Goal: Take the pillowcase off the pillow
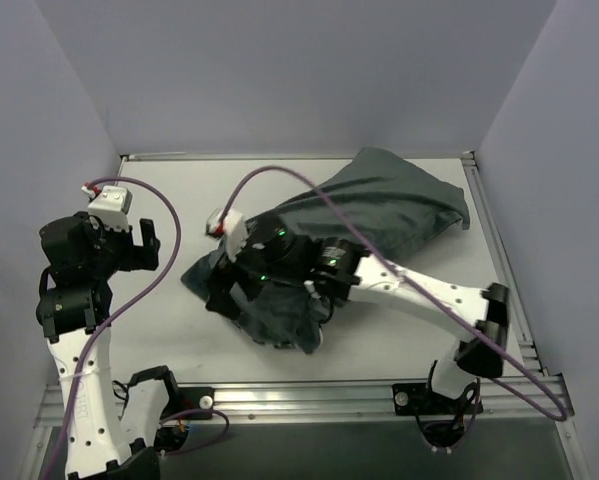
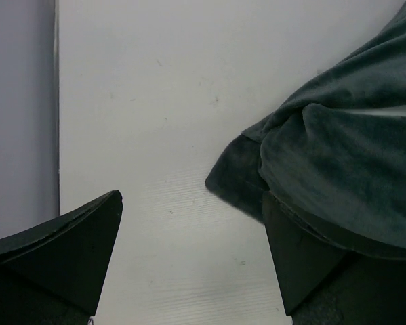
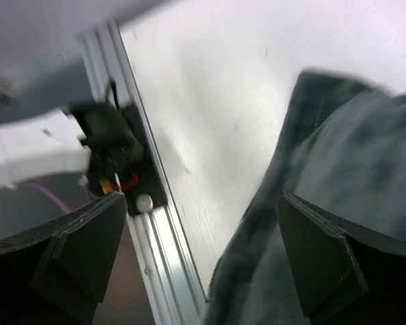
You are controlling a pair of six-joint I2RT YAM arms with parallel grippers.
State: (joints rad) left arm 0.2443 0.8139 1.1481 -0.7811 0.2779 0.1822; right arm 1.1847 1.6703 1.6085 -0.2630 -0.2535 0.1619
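The pillowcase lies as a dark grey-green bundle from the table's middle to the back right; no zebra stripes show. The pillow is hidden; no white cushion shows. My right gripper hovers open over the bundle's near left end. In the right wrist view its jaws stand wide apart, with the fabric under the right finger. My left gripper is open and empty at the table's left, apart from the fabric. In the left wrist view a fold of the pillowcase reaches past the right finger.
A metal rail runs along the table's near edge and shows in the right wrist view. Another rail lines the right side. Grey walls close in the left, back and right. Purple cables loop over both arms.
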